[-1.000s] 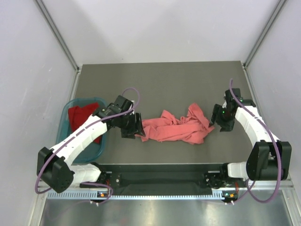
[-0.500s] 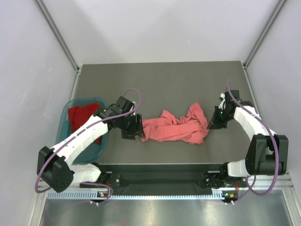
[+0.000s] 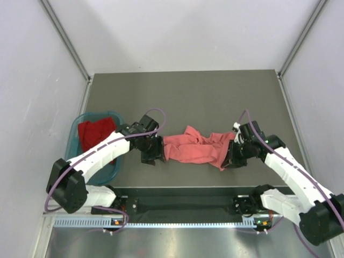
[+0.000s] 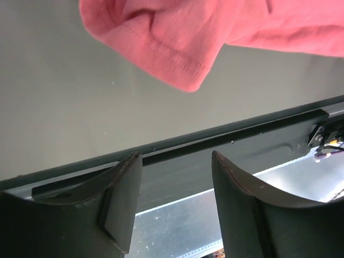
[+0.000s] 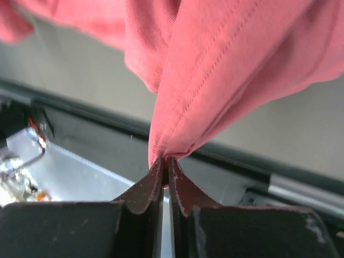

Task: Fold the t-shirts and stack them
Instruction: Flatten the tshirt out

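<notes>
The salmon-pink t-shirt (image 3: 194, 147) lies crumpled in a long bundle across the middle of the table. My right gripper (image 3: 228, 159) is shut on its right end; in the right wrist view a hemmed fold of pink cloth (image 5: 215, 70) is pinched between the fingertips, with the gripper (image 5: 166, 160) lifting it off the table. My left gripper (image 3: 156, 153) stands open at the shirt's left end, the cloth corner (image 4: 183, 64) just beyond its fingers (image 4: 126, 183), with nothing between them. The deep red t-shirt (image 3: 94, 132) lies bunched in the teal basket.
The teal plastic basket (image 3: 79, 122) stands at the table's left edge, beside the left arm. The table's near edge and a metal rail (image 3: 188, 191) run just below both grippers. Grey walls enclose the table on three sides.
My right gripper moved left and toward the near edge, closed on the pink shirt's right end and pulled it inward. The left gripper crept right toward the shirt's left end, staying open.
</notes>
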`<control>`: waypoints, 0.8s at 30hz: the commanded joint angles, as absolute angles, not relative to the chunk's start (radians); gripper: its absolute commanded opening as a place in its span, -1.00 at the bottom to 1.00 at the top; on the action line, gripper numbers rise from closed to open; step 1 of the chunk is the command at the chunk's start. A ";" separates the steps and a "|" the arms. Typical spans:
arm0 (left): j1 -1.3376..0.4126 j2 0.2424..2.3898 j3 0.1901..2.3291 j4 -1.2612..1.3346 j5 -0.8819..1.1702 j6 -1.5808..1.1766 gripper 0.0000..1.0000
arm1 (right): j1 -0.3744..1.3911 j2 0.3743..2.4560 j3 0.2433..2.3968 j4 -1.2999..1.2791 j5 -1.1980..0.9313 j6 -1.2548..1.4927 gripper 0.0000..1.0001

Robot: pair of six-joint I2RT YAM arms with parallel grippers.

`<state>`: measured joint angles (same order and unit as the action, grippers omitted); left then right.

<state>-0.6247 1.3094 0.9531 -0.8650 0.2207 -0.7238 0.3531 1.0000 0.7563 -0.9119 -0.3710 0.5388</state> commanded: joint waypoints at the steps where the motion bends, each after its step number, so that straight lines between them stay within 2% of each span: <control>1: -0.630 1.324 0.963 -0.785 0.238 -0.744 0.21 | 0.387 0.937 0.749 -0.946 -0.394 0.617 -0.78; 3: -0.634 1.356 0.977 -0.758 0.244 -0.742 0.24 | 0.382 0.966 0.793 -0.975 -0.358 0.571 -0.55; 4: -0.634 1.368 0.982 -0.747 0.245 -0.742 0.25 | 0.379 0.983 0.813 -0.988 -0.336 0.555 -0.23; 7: -0.637 1.439 1.012 -0.733 0.210 -0.733 0.25 | 0.344 1.057 0.929 -1.034 -0.238 0.491 0.12; 11: -0.637 1.529 1.051 -0.735 0.201 -0.729 0.21 | 0.203 1.118 1.008 -1.048 -0.198 0.407 0.31; 15: -0.637 1.551 1.054 -0.706 0.175 -0.721 0.13 | 0.100 1.186 1.041 -1.009 -0.224 0.344 0.37; 17: -0.638 1.574 1.080 -0.715 0.152 -0.701 -0.04 | 0.071 1.245 1.061 -0.991 -0.222 0.327 0.38; 18: -0.638 1.577 1.094 -0.736 0.138 -0.695 -0.39 | 0.066 1.267 1.065 -0.979 -0.222 0.327 0.38; 21: -0.637 1.572 1.140 -0.774 0.056 -0.678 -1.00 | 0.049 1.342 1.083 -0.924 -0.238 0.333 0.38; 24: -0.634 1.533 1.180 -0.840 -0.062 -0.661 -1.00 | 0.034 1.400 1.100 -0.865 -0.252 0.347 0.37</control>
